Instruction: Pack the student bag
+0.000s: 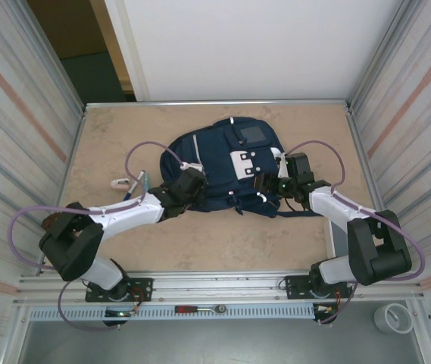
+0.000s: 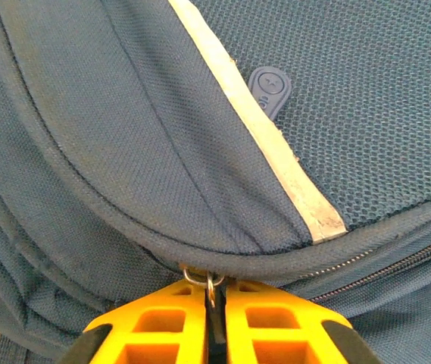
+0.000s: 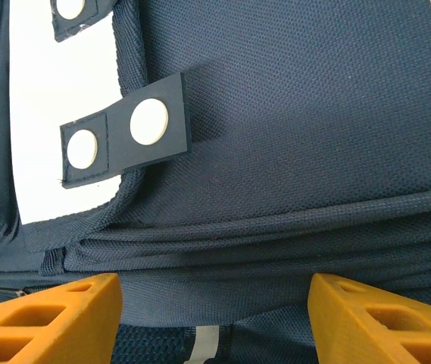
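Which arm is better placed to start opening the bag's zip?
Left. The left gripper has its jaws shut on the zip pull at a seam of the student bag; the right gripper has its jaws open against plain fabric, holding nothing.

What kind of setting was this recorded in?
Probably a lab robot cell: ribbed panel walls enclose a beige tabletop, with two arms bolted to a metal rail.

The navy-blue fabric backpack point(image 1: 226, 163) lies centrally on the beige table point(image 1: 200, 239), with the left gripper point(image 1: 200, 177) at its left edge and the right gripper point(image 1: 265, 184) at its right.
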Robot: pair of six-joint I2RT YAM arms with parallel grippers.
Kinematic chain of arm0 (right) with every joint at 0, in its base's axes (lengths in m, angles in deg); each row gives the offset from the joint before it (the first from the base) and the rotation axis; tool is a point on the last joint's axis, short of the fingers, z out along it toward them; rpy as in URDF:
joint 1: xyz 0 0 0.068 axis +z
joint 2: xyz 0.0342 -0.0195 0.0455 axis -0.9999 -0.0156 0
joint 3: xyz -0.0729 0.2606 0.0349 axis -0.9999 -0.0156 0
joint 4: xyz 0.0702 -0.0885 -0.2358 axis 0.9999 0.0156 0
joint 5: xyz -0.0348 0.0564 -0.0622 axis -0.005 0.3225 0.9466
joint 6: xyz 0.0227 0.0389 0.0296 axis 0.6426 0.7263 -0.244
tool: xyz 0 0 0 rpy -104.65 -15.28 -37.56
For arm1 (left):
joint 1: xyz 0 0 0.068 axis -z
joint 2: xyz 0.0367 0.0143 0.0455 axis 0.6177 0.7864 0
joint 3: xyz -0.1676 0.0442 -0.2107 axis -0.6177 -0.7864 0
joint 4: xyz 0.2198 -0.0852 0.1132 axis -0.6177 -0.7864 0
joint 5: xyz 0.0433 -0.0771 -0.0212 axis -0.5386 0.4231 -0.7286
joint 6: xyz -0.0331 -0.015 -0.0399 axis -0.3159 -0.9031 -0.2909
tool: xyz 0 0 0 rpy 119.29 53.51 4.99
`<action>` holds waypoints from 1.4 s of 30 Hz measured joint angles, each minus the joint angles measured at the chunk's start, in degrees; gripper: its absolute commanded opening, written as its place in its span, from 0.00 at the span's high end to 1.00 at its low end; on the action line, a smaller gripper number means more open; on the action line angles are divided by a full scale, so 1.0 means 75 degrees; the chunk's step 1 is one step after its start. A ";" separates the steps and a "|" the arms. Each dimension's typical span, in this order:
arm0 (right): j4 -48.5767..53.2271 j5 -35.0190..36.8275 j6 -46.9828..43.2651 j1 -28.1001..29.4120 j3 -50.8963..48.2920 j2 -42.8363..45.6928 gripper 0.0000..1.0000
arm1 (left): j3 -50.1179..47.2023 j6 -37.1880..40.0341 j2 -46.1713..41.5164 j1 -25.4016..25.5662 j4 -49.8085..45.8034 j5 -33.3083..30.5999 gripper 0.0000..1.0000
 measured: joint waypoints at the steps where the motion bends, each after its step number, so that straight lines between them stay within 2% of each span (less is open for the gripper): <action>1: 0.0009 0.0017 0.0000 0.0000 -0.0006 0.0023 0.35 | -0.0006 0.0006 0.0003 -0.0015 0.0003 0.0023 0.95; 3: 0.0093 0.0079 -0.0006 0.0000 -0.0006 0.0111 0.35 | -0.0026 0.0032 0.0000 -0.0047 0.0009 0.0067 1.00; 12: 0.1026 0.0309 0.0073 -0.0003 -0.0026 0.1454 0.34 | -0.0434 0.0507 -0.0702 -0.0274 0.0396 0.0851 1.00; 16: 0.0901 0.0318 0.0848 0.0595 -0.0379 0.1970 0.31 | -0.0571 0.0729 -0.0953 -0.0277 0.0463 0.1335 1.00; 20: 0.0708 0.0848 0.2037 0.1440 -0.1058 0.2291 0.24 | -0.0577 0.0901 -0.1067 -0.0277 0.0460 0.1574 1.00; 23: 0.0490 0.1244 0.2841 0.1638 -0.1545 0.2457 0.22 | -0.0577 0.1052 -0.1075 -0.0277 0.0460 0.1679 1.00; 26: 0.0221 0.1478 0.3299 0.1635 -0.1626 0.2235 0.24 | -0.0577 0.1180 -0.1075 -0.0277 0.0460 0.1775 1.00; 28: 0.0012 0.1559 0.3465 0.1617 -0.1559 0.1932 0.28 | -0.0577 0.1250 -0.1075 -0.0277 0.0460 0.1781 1.00; 30: -0.0172 0.1582 0.3585 0.1614 -0.1445 0.1533 0.38 | -0.0577 0.1311 -0.1075 -0.0277 0.0460 0.1781 1.00; 34: -0.0562 0.1518 0.3564 0.1416 -0.1384 0.0918 0.79 | -0.0577 0.1489 -0.1075 -0.0277 0.0452 0.1757 1.00; 36: -0.0603 0.1434 0.3471 0.1183 -0.1364 0.0790 0.92 | -0.0577 0.1612 -0.1075 -0.0277 0.0437 0.1693 1.00; 38: -0.0600 0.1300 0.3305 0.0918 -0.1314 0.0769 0.99 | -0.0577 0.1734 -0.1075 -0.0274 0.0385 0.1571 1.00; 42: -0.0452 0.1032 0.2827 0.0321 -0.1198 0.0787 1.00 | -0.0495 0.2011 -0.1037 -0.0251 0.0184 0.1250 1.00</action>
